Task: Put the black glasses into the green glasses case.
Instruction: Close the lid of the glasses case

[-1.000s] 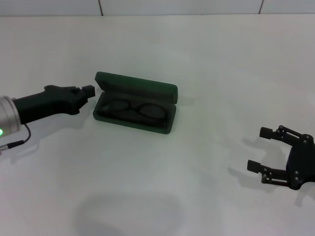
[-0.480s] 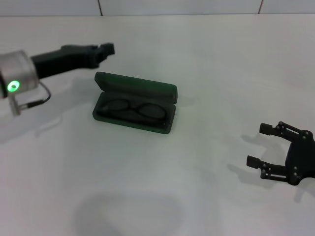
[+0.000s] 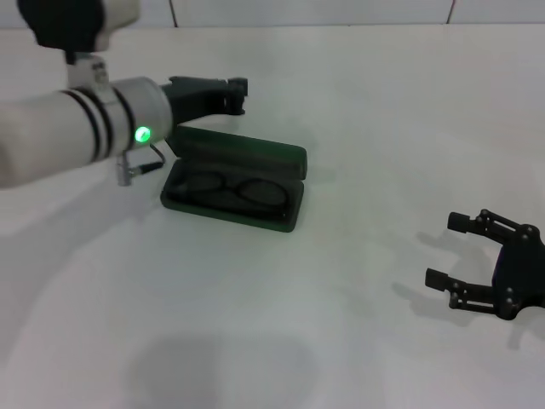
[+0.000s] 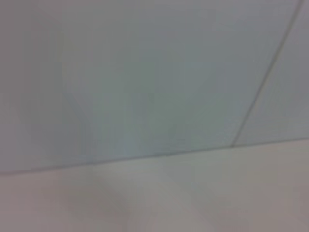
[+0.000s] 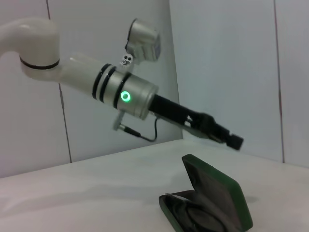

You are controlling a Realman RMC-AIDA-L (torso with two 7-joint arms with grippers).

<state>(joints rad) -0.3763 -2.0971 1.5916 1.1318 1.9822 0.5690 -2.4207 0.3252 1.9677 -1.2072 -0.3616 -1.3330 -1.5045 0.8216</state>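
From the head, we see the glasses (image 3: 232,189) already lying in the open case (image 3: 234,175), our left gripper (image 3: 235,92) above its lid, seemingly shut and empty; our right gripper (image 3: 464,260) parked well apart, open, empty. The left wrist shows only wall and table top. From the right wrist, the lid stands up; closing it looks next.

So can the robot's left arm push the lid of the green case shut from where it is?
Probably yes. The left gripper hovers just behind the raised lid of the green glasses case, nothing between them.
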